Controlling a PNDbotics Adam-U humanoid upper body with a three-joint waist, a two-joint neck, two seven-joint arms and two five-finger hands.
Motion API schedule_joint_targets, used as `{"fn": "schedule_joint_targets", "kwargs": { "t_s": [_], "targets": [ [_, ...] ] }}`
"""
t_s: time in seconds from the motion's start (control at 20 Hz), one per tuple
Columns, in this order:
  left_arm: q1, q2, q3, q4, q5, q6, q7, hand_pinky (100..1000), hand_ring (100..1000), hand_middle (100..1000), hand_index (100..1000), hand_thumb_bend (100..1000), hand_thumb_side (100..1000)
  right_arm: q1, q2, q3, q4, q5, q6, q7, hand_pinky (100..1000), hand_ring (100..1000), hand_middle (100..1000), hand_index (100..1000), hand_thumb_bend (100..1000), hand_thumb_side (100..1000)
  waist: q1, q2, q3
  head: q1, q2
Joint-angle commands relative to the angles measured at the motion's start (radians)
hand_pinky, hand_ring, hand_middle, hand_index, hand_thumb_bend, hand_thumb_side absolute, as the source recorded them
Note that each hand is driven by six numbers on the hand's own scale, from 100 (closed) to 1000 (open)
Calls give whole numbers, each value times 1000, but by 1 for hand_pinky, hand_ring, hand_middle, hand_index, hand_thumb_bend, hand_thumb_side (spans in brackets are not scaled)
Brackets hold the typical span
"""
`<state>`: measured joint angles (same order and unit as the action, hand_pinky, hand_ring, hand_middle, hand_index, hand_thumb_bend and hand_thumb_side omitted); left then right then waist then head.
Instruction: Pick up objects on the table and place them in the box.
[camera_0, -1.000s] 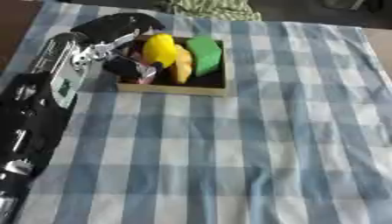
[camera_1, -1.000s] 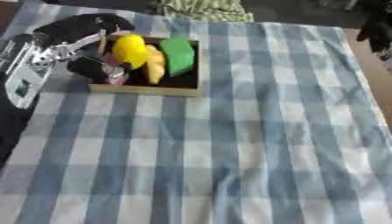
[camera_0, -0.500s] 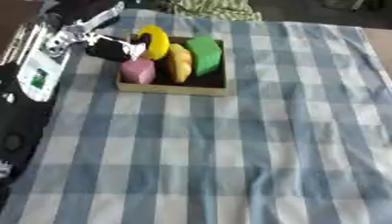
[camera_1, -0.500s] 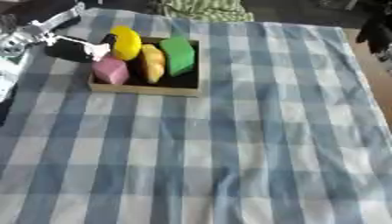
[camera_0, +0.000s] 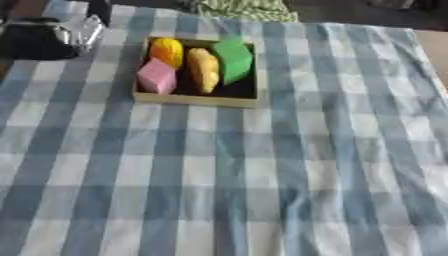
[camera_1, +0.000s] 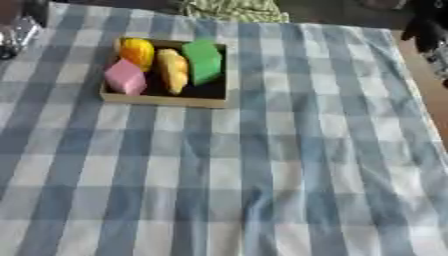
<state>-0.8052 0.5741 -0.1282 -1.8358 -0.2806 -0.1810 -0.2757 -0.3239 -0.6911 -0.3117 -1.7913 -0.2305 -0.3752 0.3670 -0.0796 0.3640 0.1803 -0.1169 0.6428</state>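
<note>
The box (camera_0: 198, 96) is holding four things and the cloth (camera_0: 262, 190) is showing nothing more to pick. I am keeping my left hand (camera_0: 77, 34) raised at the far left corner, away from the box; whether its fingers are wide or narrow, I cannot tell.

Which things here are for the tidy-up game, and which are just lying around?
For the job:
- shallow wooden box
- pink block inside it
- round orange-yellow piece inside it
- long yellow piece inside it
- green block inside it
- robot's left hand, raised at the far left corner

Just lying about:
- blue and white checked cloth
- green striped fabric at the far edge
</note>
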Motion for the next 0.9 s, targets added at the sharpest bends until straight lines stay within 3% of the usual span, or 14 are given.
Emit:
{"fn": "schedule_joint_targets", "kwargs": {
  "t_s": [0.05, 0.2, 0.5, 0.9],
  "targets": [
    [36, 52, 42, -105, 74, 37, 31, 1000, 937, 856, 935, 100, 510, -1, -40, -15, -32, -7, -2, -17, 1000, 1000, 469, 916, 100, 470, -3, -40, -2, -2, 3],
    [109, 66, 73, -156, 131, 41, 77, 1000, 918, 841, 927, 100, 568, 9, -39, -20, -50, -10, -7, -40, 1000, 1000, 472, 912, 100, 470, -5, -42, -5, -3, 4],
    [230, 69, 140, -164, 242, -2, 177, 1000, 892, 827, 917, 100, 570, 31, -30, -37, -107, -30, -22, -140, 1000, 1000, 487, 907, 100, 470, -11, -44, -2, -3, 3],
    [343, 11, 211, -164, 402, -8, 222, 1000, 864, 808, 910, 100, 566, 54, -4, -38, -160, -108, -59, -250, 1000, 1000, 491, 906, 100, 470, -17, -46, -1, -3, 4]
  ]
}}
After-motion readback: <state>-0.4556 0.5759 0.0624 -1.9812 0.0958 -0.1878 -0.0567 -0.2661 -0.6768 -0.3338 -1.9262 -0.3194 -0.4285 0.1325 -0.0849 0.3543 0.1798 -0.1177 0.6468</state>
